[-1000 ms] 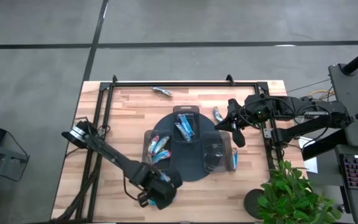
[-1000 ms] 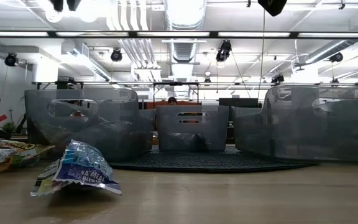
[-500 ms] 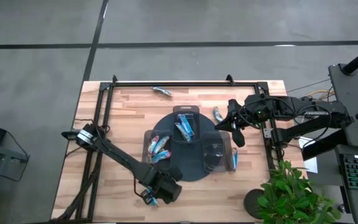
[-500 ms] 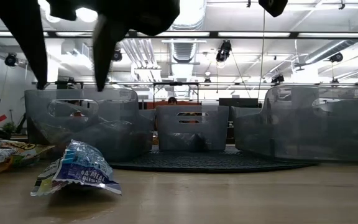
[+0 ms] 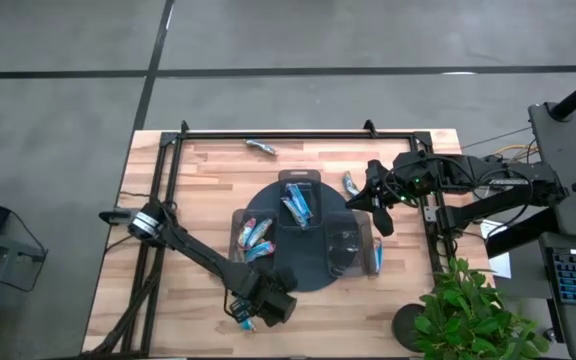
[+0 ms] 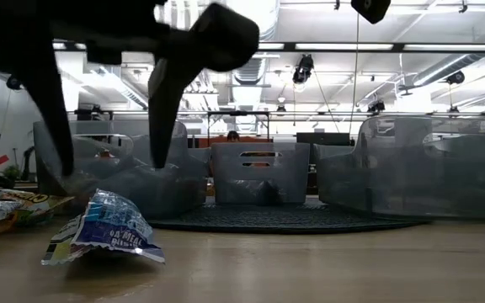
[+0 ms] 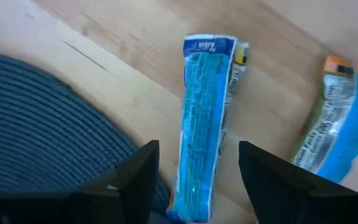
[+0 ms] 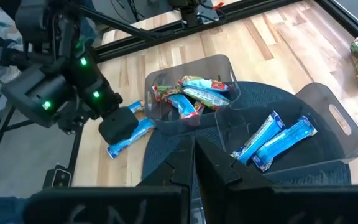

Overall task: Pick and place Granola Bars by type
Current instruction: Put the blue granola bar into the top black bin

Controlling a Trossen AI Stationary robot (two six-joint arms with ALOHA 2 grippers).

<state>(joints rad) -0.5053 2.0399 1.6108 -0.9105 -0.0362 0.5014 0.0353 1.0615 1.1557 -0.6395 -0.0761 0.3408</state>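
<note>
A light blue granola bar point(image 7: 202, 118) lies flat on the wood near the table's near edge, beside the dark round mat point(image 7: 36, 124). My left gripper point(image 7: 197, 149) hangs open just above it, pointing down, with one finger on each side of the bar point(image 6: 103, 231) and touching nothing. A second bar point(image 7: 337, 118), blue and green, lies close by. My right gripper point(image 5: 366, 198) waits shut, raised over the mat's far right side. The clear bins hold more bars: mixed red and blue ones point(image 5: 255, 235) and blue ones point(image 5: 298, 205).
A third clear bin point(image 5: 346, 245) stands on the mat's right side. Loose bars point(image 5: 378, 258) lie at the far edge point(image 5: 260, 147), behind the mat point(image 5: 352, 184) and right of the bins. A black frame point(image 5: 168, 180) runs along the table's left and far sides.
My left gripper has come down toward the blue bar by the near edge and has tipped to point more steeply down. In the low view the gap between its fingers has widened. The bars have stayed where they lay.
</note>
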